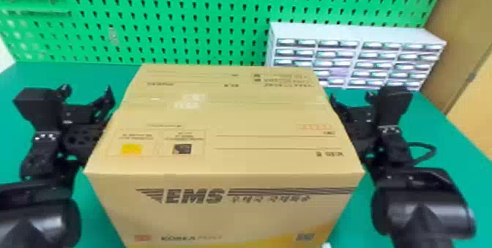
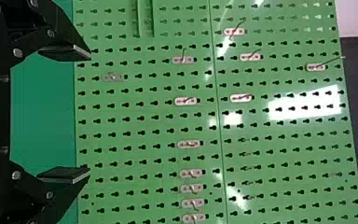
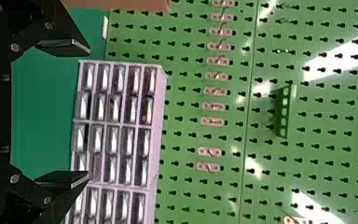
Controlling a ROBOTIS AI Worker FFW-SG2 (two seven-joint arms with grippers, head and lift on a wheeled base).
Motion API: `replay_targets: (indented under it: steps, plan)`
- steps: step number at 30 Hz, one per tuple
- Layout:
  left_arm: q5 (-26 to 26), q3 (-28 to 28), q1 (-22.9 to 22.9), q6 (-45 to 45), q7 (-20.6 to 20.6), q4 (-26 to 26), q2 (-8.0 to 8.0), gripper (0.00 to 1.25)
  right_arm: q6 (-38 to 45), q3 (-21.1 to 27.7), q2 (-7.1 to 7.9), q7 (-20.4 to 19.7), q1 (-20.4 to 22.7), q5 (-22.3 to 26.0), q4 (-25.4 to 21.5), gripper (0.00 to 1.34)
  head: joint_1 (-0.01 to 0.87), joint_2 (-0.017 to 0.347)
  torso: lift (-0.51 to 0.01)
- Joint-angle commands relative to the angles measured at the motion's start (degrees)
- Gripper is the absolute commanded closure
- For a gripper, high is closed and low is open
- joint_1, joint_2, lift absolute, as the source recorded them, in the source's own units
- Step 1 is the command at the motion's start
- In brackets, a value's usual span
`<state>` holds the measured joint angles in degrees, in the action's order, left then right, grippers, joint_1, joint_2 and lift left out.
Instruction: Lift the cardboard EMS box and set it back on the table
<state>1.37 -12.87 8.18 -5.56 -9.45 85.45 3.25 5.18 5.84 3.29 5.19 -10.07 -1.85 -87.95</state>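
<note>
Looks like a workshop or a lab. Has a green pegboard (image 1: 225, 6) with metal hooks (image 2: 185, 101) beyond the fingers of the left gripper (image 1: 87, 95), a pale cabinet of small drawers (image 1: 360, 33) beyond those of the right gripper (image 1: 352, 101), and a green table (image 1: 450, 156) below all 4.

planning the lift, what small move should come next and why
Probably ease both arms outward evenly: the left gripper and right gripper flank the cardboard box, fingers open with nothing between them, and the box rests on the table.
</note>
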Motion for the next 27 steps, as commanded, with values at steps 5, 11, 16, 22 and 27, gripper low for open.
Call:
replay_targets:
  steps: [5,11,16,22,27]
  plan:
    - [0.7,-5.9,-0.8,-1.4,-1.8,0.9,0.0,0.37,0.0,3.8,2.33,0.0,0.2,0.0,-0.8,0.34,0.678,-0.014,-0.096]
    - [1.1,-7.9,-1.1,-1.3,-2.3,2.0,0.09,0.36,0.0,8.1,3.48,0.0,0.9,-0.6,-2.2,0.34,0.678,-0.014,-0.096]
    - [1.2,-8.7,-1.2,-1.4,-2.9,2.5,0.09,0.36,0.2,11.2,3.65,0.1,1.8,-1.3,-3.5,0.34,0.678,-0.014,-0.096]
    - [1.2,-9.3,-1.3,-1.4,-3.2,3.1,0.0,0.36,0.3,12.7,3.74,0.1,2.7,-1.9,-4.2,0.34,0.678,-0.014,-0.096]
    - [1.1,-9.3,-1.2,-1.4,-3.2,3.1,0.0,0.36,0.3,12.3,3.65,0.1,2.5,-1.9,-4.3,0.34,0.678,-0.014,-0.096]
